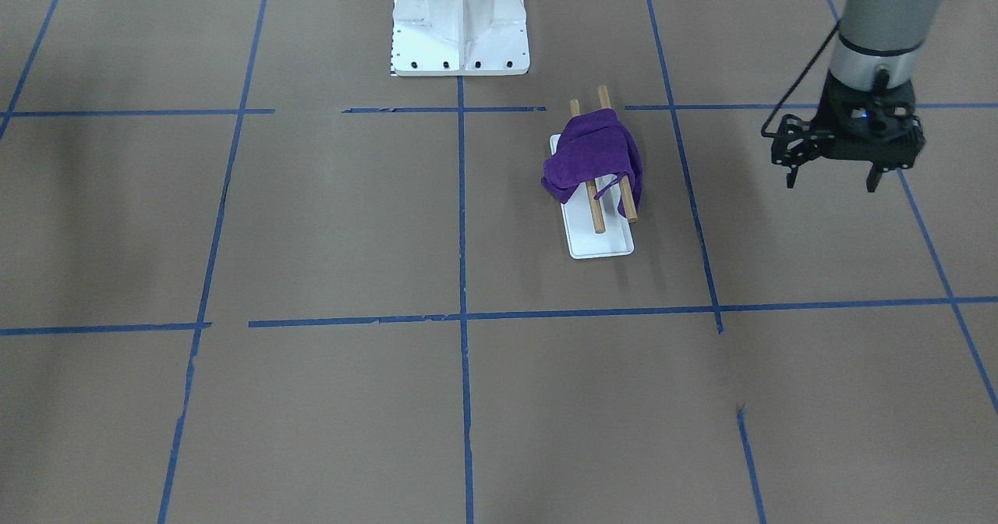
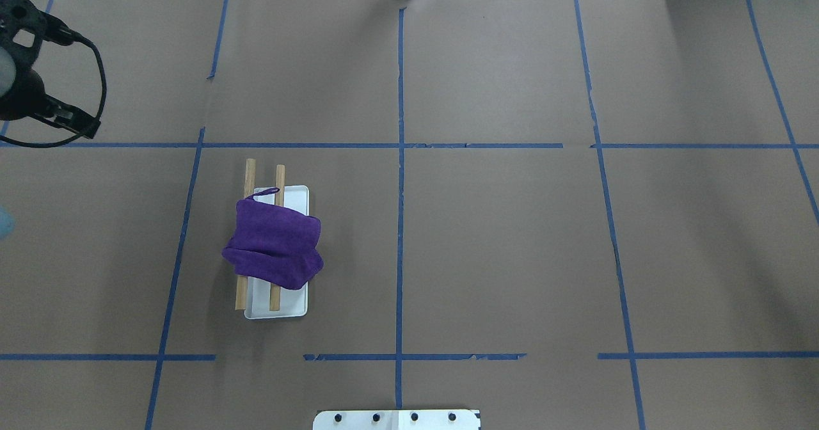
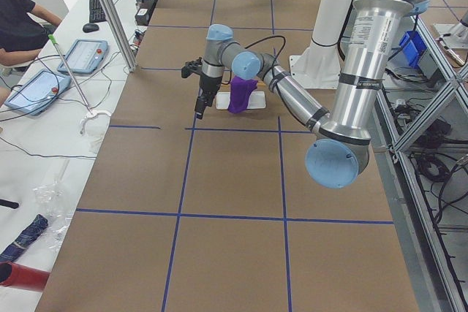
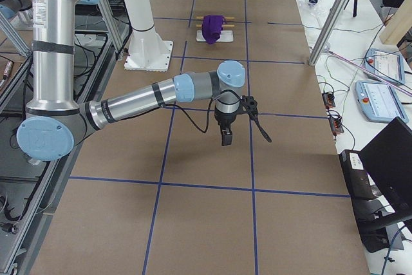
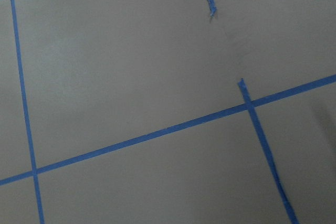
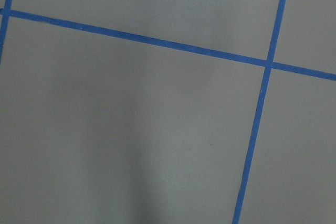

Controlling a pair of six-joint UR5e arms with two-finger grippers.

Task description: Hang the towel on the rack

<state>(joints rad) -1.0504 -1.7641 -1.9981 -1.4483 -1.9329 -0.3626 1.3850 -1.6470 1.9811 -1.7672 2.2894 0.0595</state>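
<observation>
Purple towel (image 2: 274, 241) draped across rack (image 2: 291, 303), bunched midway

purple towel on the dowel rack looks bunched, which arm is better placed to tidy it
Left, probably. The purple cloth towel and two-dowel wooden rack sit in the robot's left half, with the open left gripper hovering nearby. The right gripper hangs far across the table.

This is a robotics laboratory. A wide table covered in brown paper (image 2: 512, 257) is marked into a grid with strips of blue tape (image 2: 400, 225). A white bolted metal pedestal (image 1: 460, 17) carries a silver industrial arm with pale blue joint caps (image 3: 369, 56). Bare aluminium frame posts (image 3: 110, 12) stand at the table's edge. On a white side bench lie grey touchscreen control pendants (image 3: 84, 55) among loose cables, and a seated person in a black shirt (image 3: 18, 23) sits beside them. A black monitor (image 4: 389, 159) stands at the other end.
</observation>
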